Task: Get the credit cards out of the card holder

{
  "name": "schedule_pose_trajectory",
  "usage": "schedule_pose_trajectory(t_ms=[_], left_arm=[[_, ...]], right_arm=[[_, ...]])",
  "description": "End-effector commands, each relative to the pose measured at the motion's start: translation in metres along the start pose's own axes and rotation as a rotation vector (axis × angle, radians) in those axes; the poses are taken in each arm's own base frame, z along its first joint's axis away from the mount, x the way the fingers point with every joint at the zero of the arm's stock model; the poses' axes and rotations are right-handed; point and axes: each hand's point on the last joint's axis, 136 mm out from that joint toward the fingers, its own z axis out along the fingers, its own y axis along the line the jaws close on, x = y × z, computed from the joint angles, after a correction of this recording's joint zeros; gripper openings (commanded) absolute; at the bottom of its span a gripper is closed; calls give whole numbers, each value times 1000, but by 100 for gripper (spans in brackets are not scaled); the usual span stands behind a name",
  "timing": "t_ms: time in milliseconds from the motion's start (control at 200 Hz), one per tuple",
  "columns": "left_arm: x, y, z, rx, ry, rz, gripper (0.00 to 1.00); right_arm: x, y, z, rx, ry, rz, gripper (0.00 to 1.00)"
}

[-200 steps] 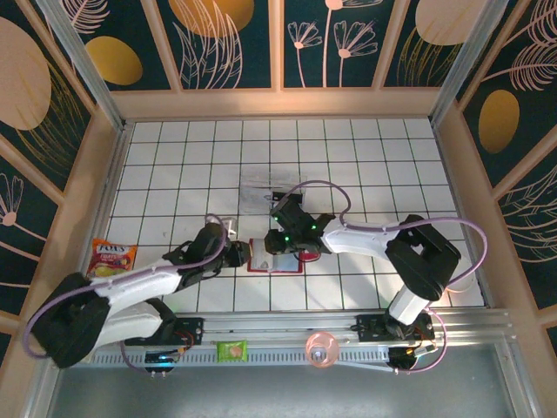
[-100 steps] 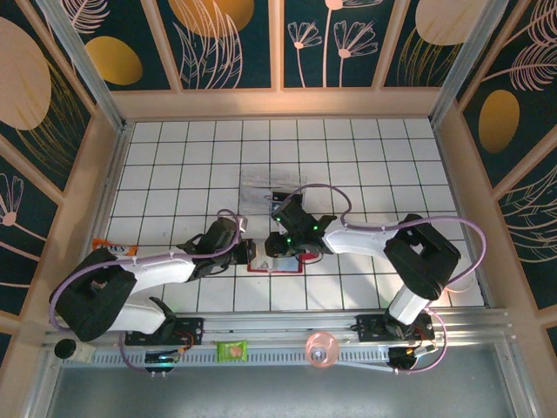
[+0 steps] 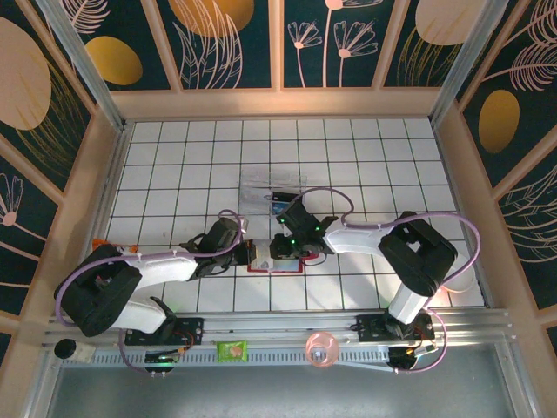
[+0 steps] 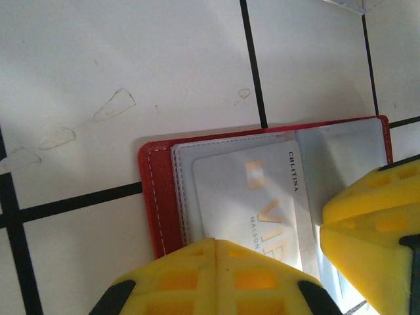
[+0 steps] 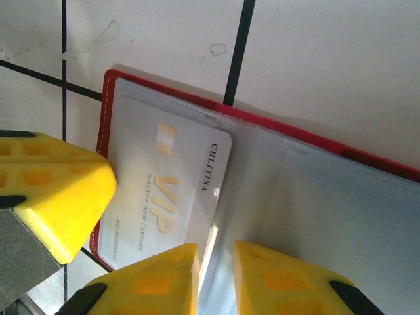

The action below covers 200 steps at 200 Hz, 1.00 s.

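Rail [image 3: 278, 326] at the near edge carries a green packet [image 3: 232, 351] and a pink round thing [image 3: 321, 349]. Beyond it both arms reach inward and meet low on the white tiled worktop [image 3: 174, 148]. A scrap of something orange [image 3: 102, 243] peeps out beside the left arm, too covered to name.

The card holder [image 4: 152, 197] lies flat and open where the arms meet, red cover down and clear sleeves up, most of it hidden from above by the two wrists. A pale card [image 4: 256, 203] printed VIP sits inside the end sleeve on the left arm's side.

The left fingers [image 4: 197, 275] are pressed together, their tips over the card's near part, hiding its lower edge in the left wrist view. Whether they nip the card itself I cannot tell. The right fingers [image 5: 157, 282] stand just beside them with only a narrow slit between, set at the card's inner edge on the sleeve. Whether that slit holds any plastic I cannot tell.

Farther back, near the holder, a clear plastic box [image 3: 265, 185] rests on the tiles.
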Motion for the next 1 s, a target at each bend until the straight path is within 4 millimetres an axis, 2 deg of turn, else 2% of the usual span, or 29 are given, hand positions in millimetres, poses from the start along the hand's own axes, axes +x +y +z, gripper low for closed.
schedule_pose_trajectory(t_ms=[0, 360, 450, 576, 611, 996], left_arm=[[26, 15, -1, -37, 83, -19, 0], [33, 15, 3, -20, 111, -26, 0], [34, 15, 4, -22, 114, -24, 0], [32, 15, 3, -28, 111, -19, 0], [32, 16, 2, -32, 108, -20, 0], [20, 15, -1, -55, 66, 3, 0]], right_arm=[[5, -3, 8, -28, 30, 28, 22], [5, -3, 14, -97, 64, 68, 21], [4, -3, 13, -101, 62, 69, 16], [5, -8, 11, -97, 57, 89, 3], [4, -10, 9, -94, 47, 95, 0], [3, -27, -21, 1, -32, 117, 0]])
